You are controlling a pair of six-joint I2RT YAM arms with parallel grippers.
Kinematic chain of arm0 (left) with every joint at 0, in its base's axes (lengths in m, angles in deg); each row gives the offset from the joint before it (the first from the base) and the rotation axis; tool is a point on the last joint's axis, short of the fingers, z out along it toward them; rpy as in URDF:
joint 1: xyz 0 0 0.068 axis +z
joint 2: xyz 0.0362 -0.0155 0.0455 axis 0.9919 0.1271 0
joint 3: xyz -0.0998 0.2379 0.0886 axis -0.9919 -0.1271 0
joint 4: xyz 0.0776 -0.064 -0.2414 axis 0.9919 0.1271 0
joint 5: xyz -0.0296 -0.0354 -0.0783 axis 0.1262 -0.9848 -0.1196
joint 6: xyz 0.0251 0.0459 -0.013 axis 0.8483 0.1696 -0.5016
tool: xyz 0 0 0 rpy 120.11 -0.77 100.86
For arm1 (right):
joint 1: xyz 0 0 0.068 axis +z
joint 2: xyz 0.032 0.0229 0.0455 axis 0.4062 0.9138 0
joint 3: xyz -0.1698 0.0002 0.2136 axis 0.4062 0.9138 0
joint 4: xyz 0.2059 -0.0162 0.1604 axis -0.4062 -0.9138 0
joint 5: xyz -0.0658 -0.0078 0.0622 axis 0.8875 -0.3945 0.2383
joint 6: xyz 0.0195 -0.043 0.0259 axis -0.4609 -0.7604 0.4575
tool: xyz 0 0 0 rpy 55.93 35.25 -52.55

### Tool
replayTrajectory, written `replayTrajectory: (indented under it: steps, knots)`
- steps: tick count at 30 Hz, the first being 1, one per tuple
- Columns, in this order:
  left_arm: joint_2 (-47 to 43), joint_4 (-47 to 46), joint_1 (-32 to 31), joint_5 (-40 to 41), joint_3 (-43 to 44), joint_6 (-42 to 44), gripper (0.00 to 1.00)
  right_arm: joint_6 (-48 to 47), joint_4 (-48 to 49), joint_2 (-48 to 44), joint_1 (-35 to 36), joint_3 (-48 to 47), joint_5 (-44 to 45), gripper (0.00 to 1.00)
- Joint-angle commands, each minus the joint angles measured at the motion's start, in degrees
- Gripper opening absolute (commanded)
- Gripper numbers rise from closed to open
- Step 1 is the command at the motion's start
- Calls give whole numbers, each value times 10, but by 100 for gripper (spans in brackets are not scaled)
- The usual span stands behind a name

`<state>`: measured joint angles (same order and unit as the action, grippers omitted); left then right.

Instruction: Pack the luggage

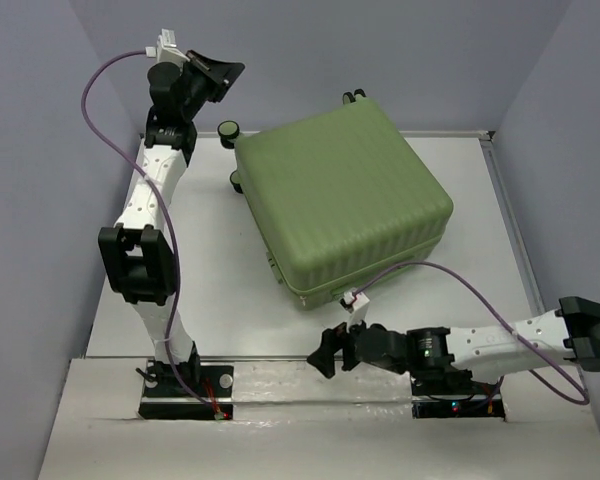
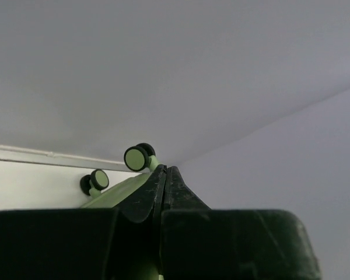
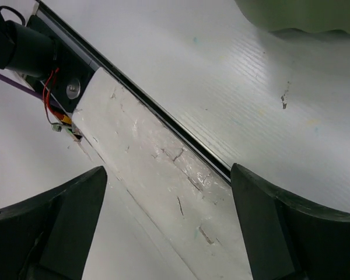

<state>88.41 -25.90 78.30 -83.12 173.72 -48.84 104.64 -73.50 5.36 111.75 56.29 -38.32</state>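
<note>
The luggage [image 1: 340, 195] is a large olive-green ribbed hard-shell suitcase lying closed on the white table, wheels toward the back left. My left gripper [image 1: 230, 72] is raised near the back wall, up and left of the suitcase, and is shut and empty. In the left wrist view its closed tips [image 2: 165, 172] point past the suitcase shell [image 2: 114, 195] and two black-and-green wheels [image 2: 137, 157]. My right gripper [image 1: 325, 355] is low at the table's near edge, in front of the suitcase, open and empty. A corner of the luggage shows at the top of the right wrist view [image 3: 303, 14].
The table [image 1: 210, 270] has a raised rail along its back and right sides. A metal strip [image 3: 163, 157] runs along the near edge by the left arm's base [image 1: 185, 390]. Purple cables trail from both arms. Grey walls enclose the table.
</note>
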Motion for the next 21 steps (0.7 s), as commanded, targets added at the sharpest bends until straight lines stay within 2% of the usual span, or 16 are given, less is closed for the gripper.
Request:
replayTrajectory:
  steps: [1,4,5,6,7,8,9,10,12,13,14,15,16,19,21]
  knots:
    - [-4,-4,11,-11,-75,25,6,25,-72,-45,4,8,58,90]
    - [-7,3,18,10,-87,50,6,68,-169,-80,4,2,107,58]
    - [-8,32,21,21,-79,76,6,118,-201,-99,4,-2,124,28]
    - [-8,48,23,33,-71,91,7,143,-233,-108,4,-7,160,18]
    - [-7,63,25,45,-62,105,20,168,-265,-117,4,-11,178,11]
    - [-6,86,31,65,-49,134,30,220,-327,-133,4,-21,194,7]
    - [-3,96,34,76,-42,145,47,240,-356,-138,-17,-26,221,7]
    - [1,108,38,76,-38,153,54,255,-394,-145,-30,-30,231,7]
    - [17,124,58,69,-34,167,64,264,-410,-158,-68,-38,242,7]
    - [22,125,62,66,-34,170,64,257,-411,-158,-94,-39,240,7]
    - [36,126,65,51,-32,176,69,223,-409,-158,-157,-41,234,7]
    - [44,127,69,42,-29,184,73,207,-410,-155,-187,-50,228,7]
    - [58,134,70,28,-21,186,75,187,-409,-155,-237,-52,232,7]
    - [74,136,71,20,-14,192,80,162,-410,-164,-321,-55,246,7]
    - [85,134,71,17,-10,188,82,112,-375,-187,-405,-47,239,7]
